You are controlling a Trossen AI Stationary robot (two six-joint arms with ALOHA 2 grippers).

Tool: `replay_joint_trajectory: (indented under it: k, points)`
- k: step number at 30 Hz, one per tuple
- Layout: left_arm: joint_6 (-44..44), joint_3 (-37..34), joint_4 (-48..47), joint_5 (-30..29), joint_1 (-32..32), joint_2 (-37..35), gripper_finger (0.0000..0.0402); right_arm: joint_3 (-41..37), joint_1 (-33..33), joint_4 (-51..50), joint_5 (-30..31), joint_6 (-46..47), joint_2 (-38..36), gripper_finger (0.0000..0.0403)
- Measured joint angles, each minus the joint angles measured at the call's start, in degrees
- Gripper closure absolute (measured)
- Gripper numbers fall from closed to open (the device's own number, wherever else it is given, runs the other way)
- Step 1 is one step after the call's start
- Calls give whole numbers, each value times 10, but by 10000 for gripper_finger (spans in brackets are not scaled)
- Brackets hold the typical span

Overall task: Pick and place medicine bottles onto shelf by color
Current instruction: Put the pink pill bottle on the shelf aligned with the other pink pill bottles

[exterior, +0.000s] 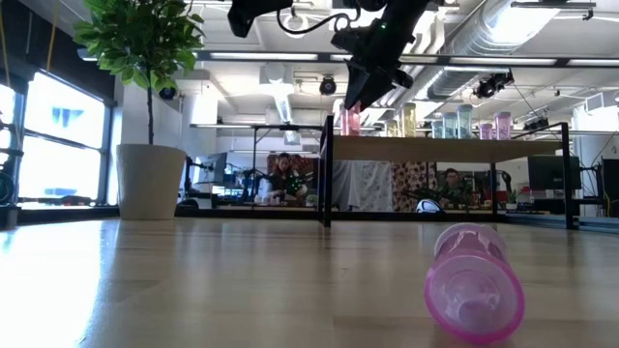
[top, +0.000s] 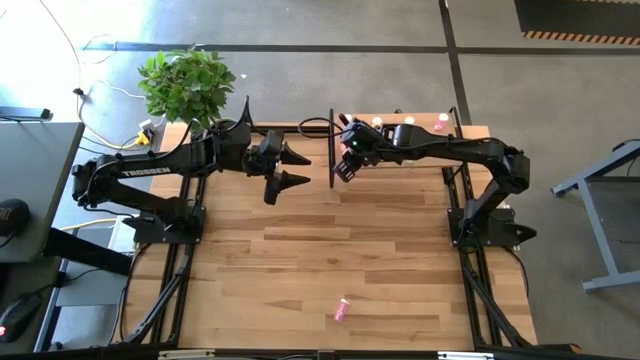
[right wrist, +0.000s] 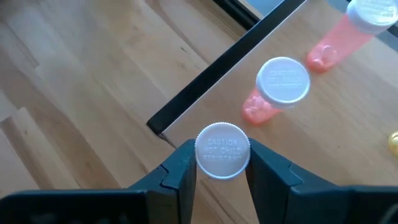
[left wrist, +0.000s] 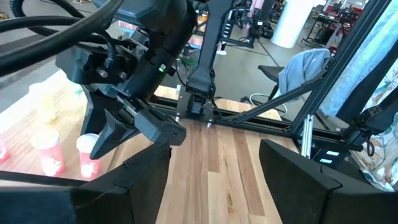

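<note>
One surface, wood. One shelf at its far edge, pink bottles standing on it. My right hand, clamped on a white-capped bottle above the shelf's corner; placing step, I judge: lower beside the pink ones, release. My left hand, apart, waits nearby. One magenta bottle lies near the front edge.

Pink under its own cap
The bottle between the jaws shows a white cap; its body colour is pink.
</note>
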Motion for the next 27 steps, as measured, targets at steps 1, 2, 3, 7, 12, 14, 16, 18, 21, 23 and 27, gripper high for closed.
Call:
replay_joint_trajectory:
  k: [1,2,3,7,12,14,16,18,21,23,27]
  points:
    - [0,0,0,0,0,0,165,0,-1,0,1,0,0,291]
    - [0,0,0,0,0,0,165,0,-2,0,1,0,0,289]
    - [1,0,0,0,0,0,165,0,-2,0,0,0,0,286]
    - [1,0,0,0,0,0,165,0,-1,0,-1,-8,0,279]
    - [1,0,0,0,0,0,165,0,-1,2,3,-6,0,271]
    - [0,0,0,0,0,0,165,0,-1,6,3,-6,0,264]
    - [1,0,0,0,0,0,165,0,-1,8,4,-7,0,257]
    - [0,0,0,0,0,0,165,0,-1,8,4,-6,0,248]
    - [0,0,0,0,0,0,165,0,-1,8,20,-8,0,236]
    - [0,0,0,0,0,0,165,0,-1,7,25,-8,-1,232]
    - [-5,0,0,0,0,0,165,0,-1,4,25,-8,-9,231]
